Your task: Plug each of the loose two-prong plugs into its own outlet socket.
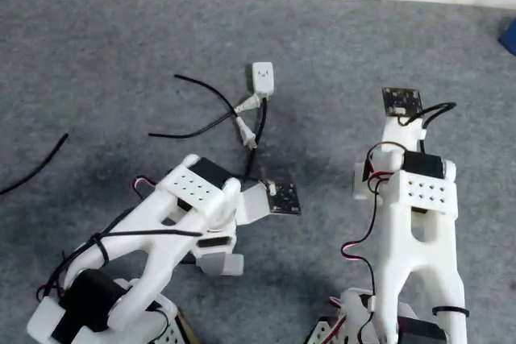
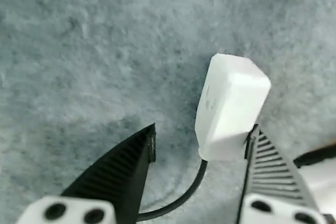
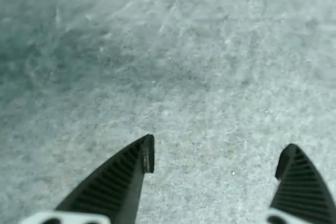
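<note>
A white outlet socket [image 2: 231, 103] on a black cable [image 2: 178, 203] lies on the grey carpet between the fingers of my left gripper [image 2: 202, 140]. It rests close against one finger [image 2: 262, 166], while the other stands well apart, so the gripper is open. In the high view a second white socket [image 1: 262, 76] lies farther back, with a white plug [image 1: 249, 104] right at its near end and another white plug [image 1: 245, 130] loose just below. The left arm [image 1: 193, 199] covers the carpet in front of them. My right gripper [image 3: 218, 156] hangs open over bare carpet.
Black cables [image 1: 201, 90] trail left from the plugs, and one more cable end [image 1: 36, 168] lies at the far left. The right arm [image 1: 415, 187] stands right of the sockets. Grey carpet [image 1: 121, 46] covers the table up to a pale edge at the back.
</note>
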Controlling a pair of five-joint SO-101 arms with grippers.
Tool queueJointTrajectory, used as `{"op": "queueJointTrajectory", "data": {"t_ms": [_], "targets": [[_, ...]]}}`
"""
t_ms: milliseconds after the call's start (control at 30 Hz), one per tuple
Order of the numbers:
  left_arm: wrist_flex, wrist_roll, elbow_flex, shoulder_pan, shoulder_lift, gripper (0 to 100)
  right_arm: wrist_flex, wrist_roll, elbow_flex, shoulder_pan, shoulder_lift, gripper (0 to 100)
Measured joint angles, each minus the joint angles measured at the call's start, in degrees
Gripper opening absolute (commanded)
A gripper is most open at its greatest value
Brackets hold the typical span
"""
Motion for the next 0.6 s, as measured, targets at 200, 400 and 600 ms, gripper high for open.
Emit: {"op": "queueJointTrajectory", "data": {"t_ms": [200, 400, 600], "targets": [[-0.5, 0.2, -1.1, 0.0, 0.0, 27, 0.0, -0.1, 0.0, -0.4, 0.0, 36.4], [-0.5, 0.1, -3.3, -0.1, 0.0, 27, 0.0, -0.1, 0.0, -1.9, 0.0, 36.4], [-1.1, -2.7, -4.0, -4.8, 1.2, 27, 0.0, -0.1, 0.0, -2.3, 0.0, 36.4]]}}
